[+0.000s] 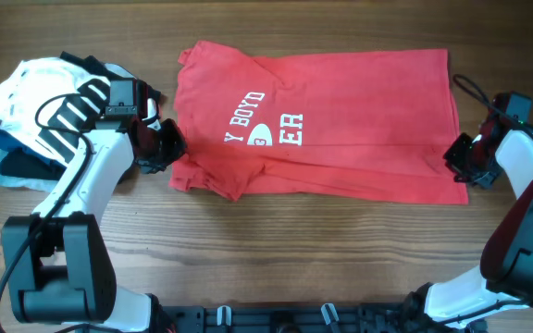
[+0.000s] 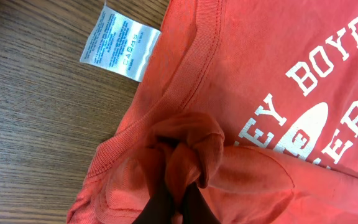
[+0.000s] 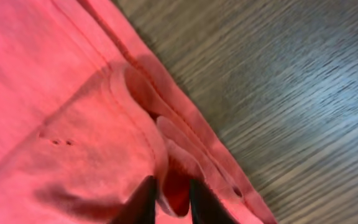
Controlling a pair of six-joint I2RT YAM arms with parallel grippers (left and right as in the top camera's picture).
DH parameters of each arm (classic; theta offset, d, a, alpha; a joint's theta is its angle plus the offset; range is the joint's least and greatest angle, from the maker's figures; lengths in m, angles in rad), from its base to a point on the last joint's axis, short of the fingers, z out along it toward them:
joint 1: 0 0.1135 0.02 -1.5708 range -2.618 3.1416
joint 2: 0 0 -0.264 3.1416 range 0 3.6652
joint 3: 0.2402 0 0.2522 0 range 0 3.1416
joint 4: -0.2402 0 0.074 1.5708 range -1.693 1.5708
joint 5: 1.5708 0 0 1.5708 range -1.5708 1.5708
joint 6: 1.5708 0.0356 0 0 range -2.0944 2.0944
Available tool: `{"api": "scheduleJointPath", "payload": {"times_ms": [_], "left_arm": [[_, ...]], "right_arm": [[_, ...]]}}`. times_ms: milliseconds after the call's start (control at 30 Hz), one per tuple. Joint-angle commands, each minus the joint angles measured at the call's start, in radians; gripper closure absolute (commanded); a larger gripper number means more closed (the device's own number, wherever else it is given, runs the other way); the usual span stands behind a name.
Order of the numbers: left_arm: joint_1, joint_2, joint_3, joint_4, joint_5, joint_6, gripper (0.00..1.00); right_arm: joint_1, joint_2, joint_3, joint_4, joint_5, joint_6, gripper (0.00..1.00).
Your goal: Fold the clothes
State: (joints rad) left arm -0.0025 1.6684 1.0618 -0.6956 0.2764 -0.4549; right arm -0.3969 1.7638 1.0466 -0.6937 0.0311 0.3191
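The left gripper [image 2: 178, 190] has its jaws pressed together on a bunched knot of cloth just inside the collar [image 2: 191, 81] of the red T-shirt [image 1: 340, 120]. The right gripper [image 3: 169, 199] has its jaws nearly together with a fold of the hem [image 3: 185, 112] between them.

In the overhead view the shirt lies spread across the middle of the table [image 1: 276, 259], collar toward 9 o'clock and hem toward 3 o'clock. A pile of other garments [image 1: 35, 111] sits beyond the left arm at 9 o'clock.

We judge two risks. The right pinch sits at the very edge of the hem and could slip out under tension. The left bunch may hold only the upper layer, so a lift would drag the cloth askew rather than crease it cleanly.

The white chest lettering [image 2: 328, 81] reads "EY BOYD" above "ER", beside an oval logo. The rest is folded under. The white care tag [image 2: 120, 43], at 11 o'clock from the left jaws, carries blue print too small to read.
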Motion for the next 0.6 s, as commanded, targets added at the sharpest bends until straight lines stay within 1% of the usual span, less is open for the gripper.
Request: {"api": "scheduleJointPath", "payload": {"times_ms": [0,133,333,400,567], "left_arm": [[0.005,0.008,-0.003,-0.001,-0.016,-0.005,0.95],[0.005,0.008,-0.003,-0.001,-0.016,-0.005,0.95],[0.005,0.008,-0.003,0.013,-0.015,-0.006,0.96],[0.005,0.008,-0.003,0.045,-0.01,-0.006,0.96],[0.005,0.008,-0.003,0.144,0.003,-0.006,0.96]], "right_arm": [[0.005,0.014,-0.041,0.021,0.013,0.023,0.96],[0.005,0.013,-0.021,0.027,-0.026,0.022,0.96],[0.005,0.01,0.085,0.037,-0.082,0.025,0.96],[0.005,0.01,0.107,0.065,-0.098,0.026,0.96],[0.005,0.013,0.111,0.137,-0.119,0.084,0.96]]}}
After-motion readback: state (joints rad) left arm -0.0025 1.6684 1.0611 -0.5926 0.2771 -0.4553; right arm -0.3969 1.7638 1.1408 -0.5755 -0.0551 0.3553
